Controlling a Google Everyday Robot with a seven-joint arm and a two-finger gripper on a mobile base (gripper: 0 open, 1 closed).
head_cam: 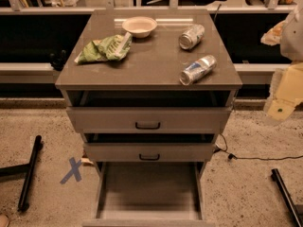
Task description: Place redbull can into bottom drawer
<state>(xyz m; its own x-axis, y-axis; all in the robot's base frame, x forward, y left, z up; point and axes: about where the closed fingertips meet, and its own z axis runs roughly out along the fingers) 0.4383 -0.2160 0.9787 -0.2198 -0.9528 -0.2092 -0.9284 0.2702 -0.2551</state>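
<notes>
Slim silver-blue redbull can [198, 70] lies sideways front-right on the grey-brown cabinet [156, 56]. Its deep bottom drawer [149, 193] is pulled out. The cream gripper [283, 105] hangs off to its right, can't tell its grip.

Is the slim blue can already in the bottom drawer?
No, the redbull can lies on the cabinet top, outside the bottom drawer; the gripper hangs at right.

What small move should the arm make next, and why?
Probably move the claw left, over the redbull can. The can lies on its side near the front right corner of the cabinet top, untouched; the claw hangs off to the cabinet's right. The bottom drawer already stands open.
</notes>
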